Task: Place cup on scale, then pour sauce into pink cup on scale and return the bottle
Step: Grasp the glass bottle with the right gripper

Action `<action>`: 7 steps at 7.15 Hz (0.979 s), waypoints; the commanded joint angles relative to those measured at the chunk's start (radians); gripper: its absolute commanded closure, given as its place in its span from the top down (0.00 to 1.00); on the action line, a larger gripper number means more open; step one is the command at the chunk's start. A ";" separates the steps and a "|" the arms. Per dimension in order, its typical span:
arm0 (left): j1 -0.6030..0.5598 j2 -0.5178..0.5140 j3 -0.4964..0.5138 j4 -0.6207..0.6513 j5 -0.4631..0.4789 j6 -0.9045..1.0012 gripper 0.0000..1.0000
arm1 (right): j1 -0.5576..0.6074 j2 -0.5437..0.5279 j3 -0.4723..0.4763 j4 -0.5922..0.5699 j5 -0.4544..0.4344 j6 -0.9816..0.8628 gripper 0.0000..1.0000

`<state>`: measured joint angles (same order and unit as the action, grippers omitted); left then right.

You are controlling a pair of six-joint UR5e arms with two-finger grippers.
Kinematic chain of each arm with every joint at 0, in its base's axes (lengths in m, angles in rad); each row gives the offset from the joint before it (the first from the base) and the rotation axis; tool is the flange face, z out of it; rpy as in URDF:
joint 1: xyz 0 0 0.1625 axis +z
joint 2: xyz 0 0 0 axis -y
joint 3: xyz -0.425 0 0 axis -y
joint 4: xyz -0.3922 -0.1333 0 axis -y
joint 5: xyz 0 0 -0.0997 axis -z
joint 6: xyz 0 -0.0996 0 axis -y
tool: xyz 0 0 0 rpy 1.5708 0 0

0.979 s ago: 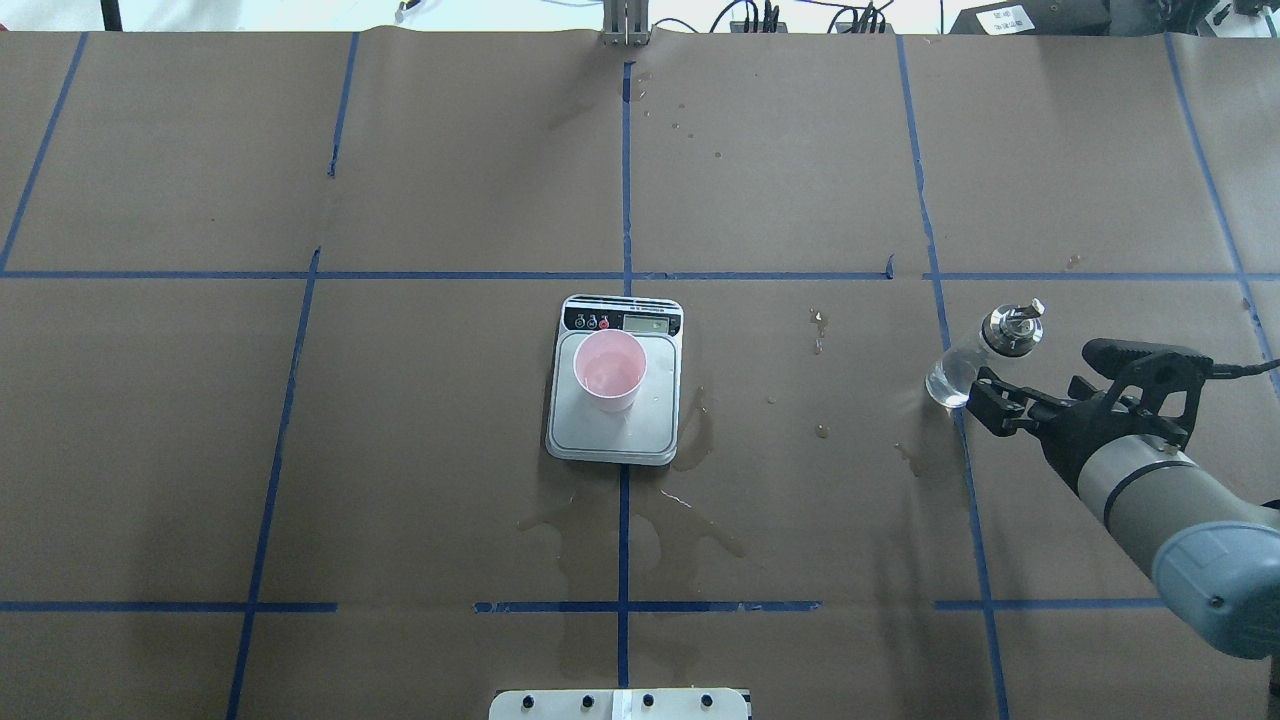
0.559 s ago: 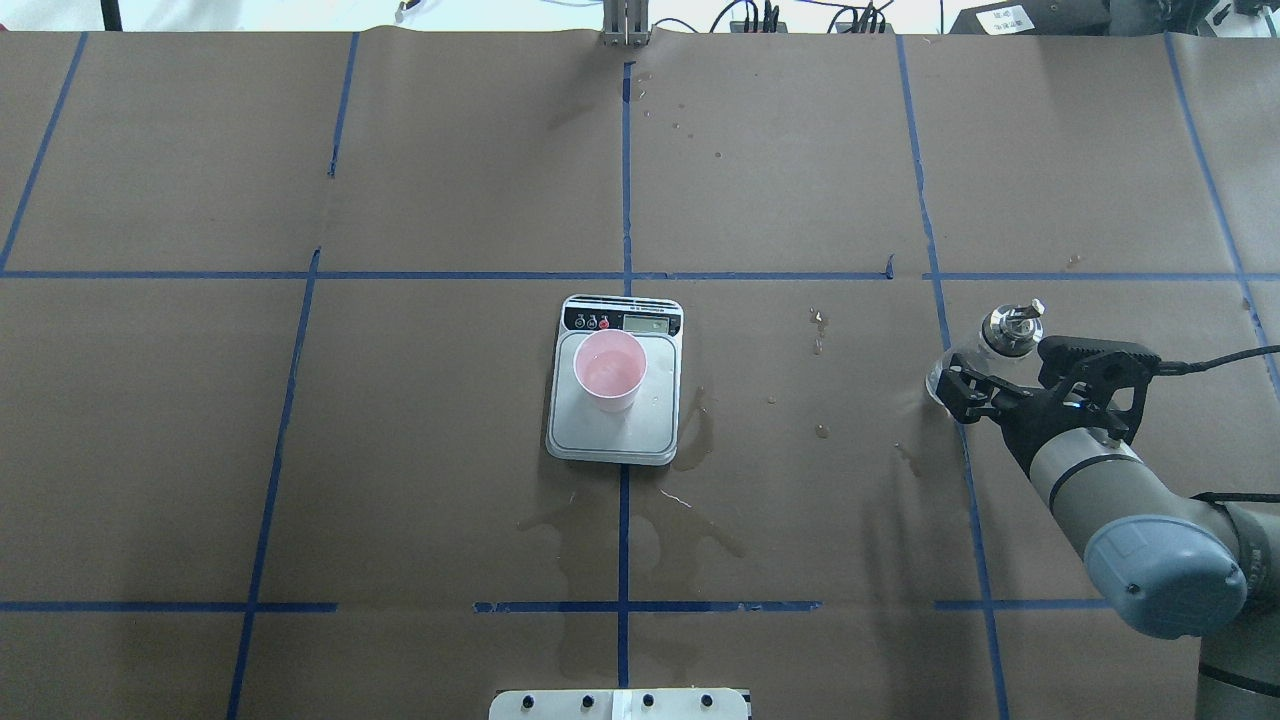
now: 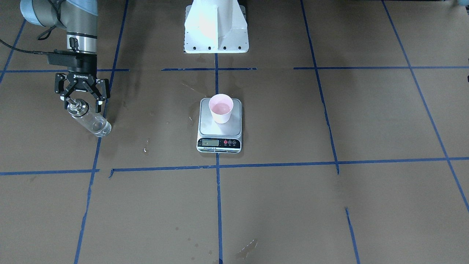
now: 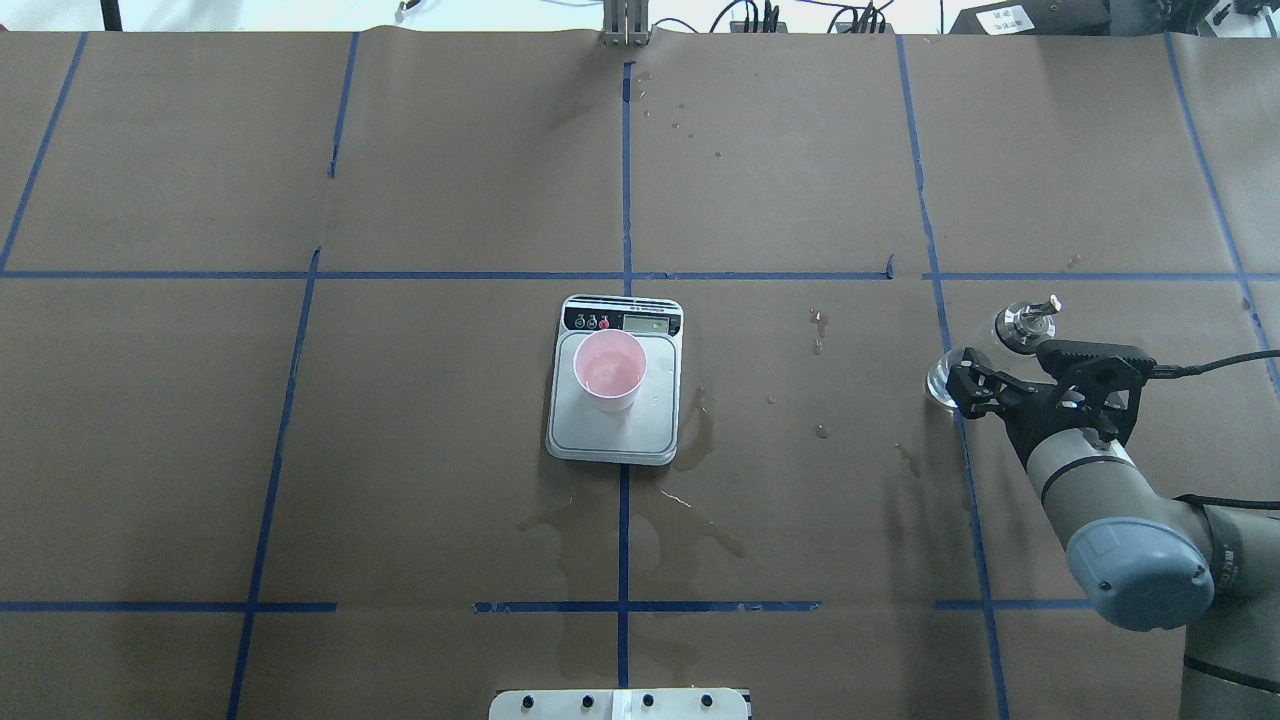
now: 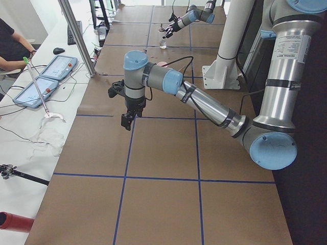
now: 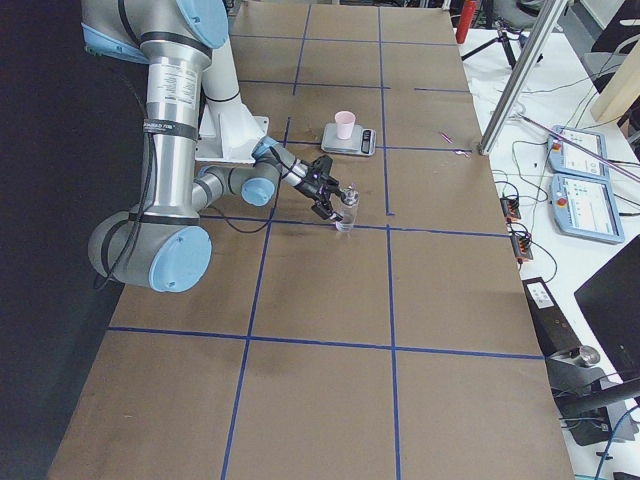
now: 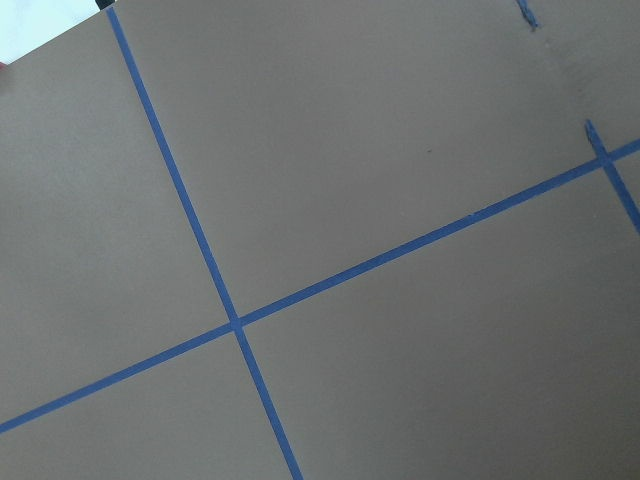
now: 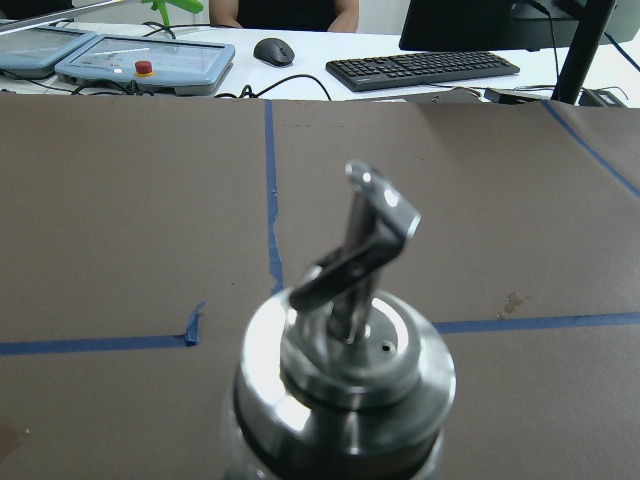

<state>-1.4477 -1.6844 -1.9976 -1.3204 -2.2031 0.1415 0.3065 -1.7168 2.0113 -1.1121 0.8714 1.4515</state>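
The pink cup (image 4: 609, 368) stands on the steel scale (image 4: 655, 428) at mid-table, with pinkish sauce (image 3: 222, 109) in its bottom. The clear bottle (image 3: 89, 121) with its silver collar and spout stands on the paper far to the robot's right, by a blue tape line. My right gripper (image 3: 81, 103) hovers at the bottle's top, open, its fingers spread to either side of the collar. The right wrist view looks at a slant over the spout and collar of the bottle (image 8: 345, 380), and no fingers show there. My left gripper (image 5: 126, 122) hangs over bare paper at the table's left end; it is open.
Wet stains (image 4: 640, 520) darken the paper in front of and beside the scale, and small drops lie between the scale and the bottle. The robot's white base (image 3: 216, 29) is behind the scale. A desk with tablets (image 5: 48, 76) and a seated person lies beyond the far edge.
My right gripper has sunk a little and shifted slightly sideways at the bottle's top. The bottle's top has shifted slightly. Cup and scale are unmoved.
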 commanded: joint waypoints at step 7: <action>-0.002 -0.001 0.003 -0.006 0.002 -0.002 1.00 | -0.003 0.086 -0.104 0.002 -0.019 0.000 1.00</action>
<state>-1.4486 -1.6856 -1.9929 -1.3269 -2.2013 0.1396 0.3037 -1.6423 1.9236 -1.1117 0.8584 1.4516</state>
